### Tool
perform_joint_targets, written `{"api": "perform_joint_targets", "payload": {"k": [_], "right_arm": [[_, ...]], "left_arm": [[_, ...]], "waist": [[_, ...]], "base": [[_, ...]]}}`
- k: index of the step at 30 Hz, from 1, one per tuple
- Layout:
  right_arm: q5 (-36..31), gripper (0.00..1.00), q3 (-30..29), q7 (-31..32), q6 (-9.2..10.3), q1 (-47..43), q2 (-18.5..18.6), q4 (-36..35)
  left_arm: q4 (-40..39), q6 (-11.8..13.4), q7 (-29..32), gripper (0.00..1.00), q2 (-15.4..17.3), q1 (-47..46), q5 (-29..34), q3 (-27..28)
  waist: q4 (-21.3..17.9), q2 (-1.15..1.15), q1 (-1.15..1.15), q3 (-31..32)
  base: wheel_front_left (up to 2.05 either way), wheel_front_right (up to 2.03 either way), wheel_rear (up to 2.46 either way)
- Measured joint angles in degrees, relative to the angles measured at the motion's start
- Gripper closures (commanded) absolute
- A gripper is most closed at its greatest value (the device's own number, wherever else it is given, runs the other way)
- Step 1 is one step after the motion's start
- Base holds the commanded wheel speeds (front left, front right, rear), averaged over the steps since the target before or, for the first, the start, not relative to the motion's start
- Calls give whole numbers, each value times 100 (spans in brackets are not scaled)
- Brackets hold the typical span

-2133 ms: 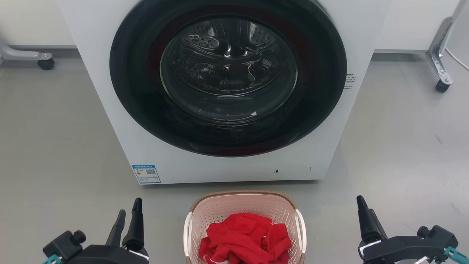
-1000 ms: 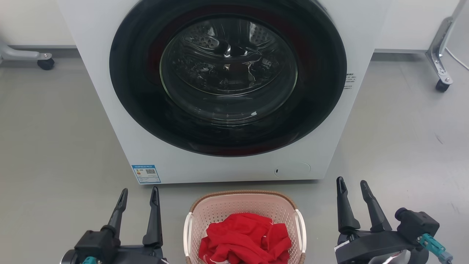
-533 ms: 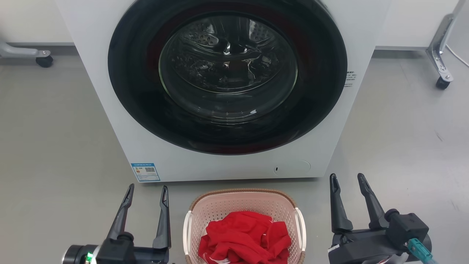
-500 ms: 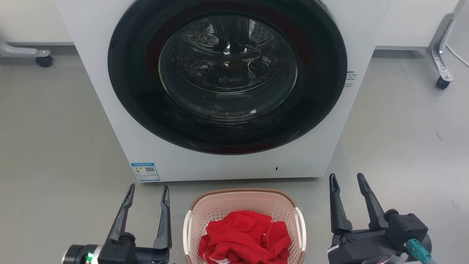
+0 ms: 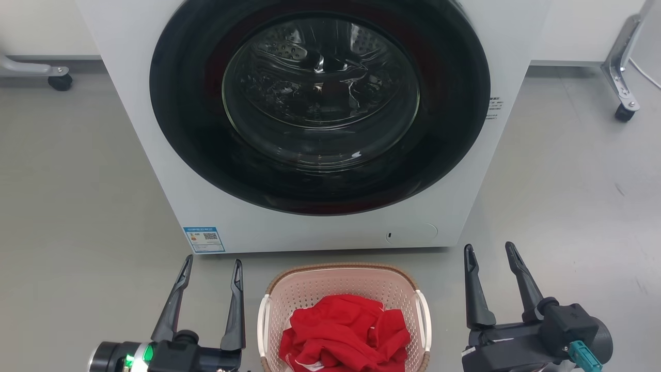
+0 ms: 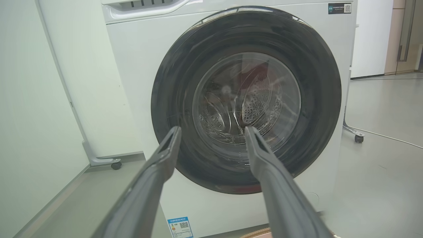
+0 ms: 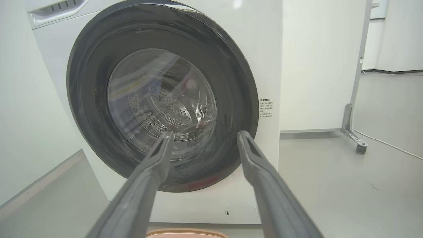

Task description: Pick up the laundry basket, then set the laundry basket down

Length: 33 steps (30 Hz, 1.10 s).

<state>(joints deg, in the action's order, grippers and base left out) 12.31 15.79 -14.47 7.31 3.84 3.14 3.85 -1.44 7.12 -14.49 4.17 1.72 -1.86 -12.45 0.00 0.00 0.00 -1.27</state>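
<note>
Head view: the laundry basket [image 5: 341, 269] sits on the floor between both tools, right of the left gripper [image 5: 213, 259] and left of the right gripper [image 5: 489, 246], holding red clothes [image 5: 345, 333]. Both grippers are spread wide and hold nothing. The basket's long axis seems to run across the fingers, so each white handle faces a gripper sideways. The left gripper's inner finger stands just beside the left handle [image 5: 263, 325]; the right gripper is farther from the right handle [image 5: 424, 320].

Left wrist view: the left gripper [image 6: 213, 129] gapes toward the washing machine [image 6: 132, 82]; a sliver of the basket's brown rim [image 6: 256, 234] lies below and right of its fingers.

Right wrist view: the right gripper [image 7: 205, 134] is likewise parted, with the rim [image 7: 186, 233] below and slightly left, so each arm probably needs to drop and swing inward.
</note>
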Motion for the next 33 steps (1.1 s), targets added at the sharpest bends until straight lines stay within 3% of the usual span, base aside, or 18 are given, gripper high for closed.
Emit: {"api": "perform_joint_targets", "payload": {"k": [33], "right_arm": [[0, 0, -71, -8, 0, -1, -13, 20]], "left_arm": [[102, 0, 0, 0, -58, 2, -134, 82]], "waist": [[-4, 0, 0, -187]], "base": [[0, 0, 0]]}}
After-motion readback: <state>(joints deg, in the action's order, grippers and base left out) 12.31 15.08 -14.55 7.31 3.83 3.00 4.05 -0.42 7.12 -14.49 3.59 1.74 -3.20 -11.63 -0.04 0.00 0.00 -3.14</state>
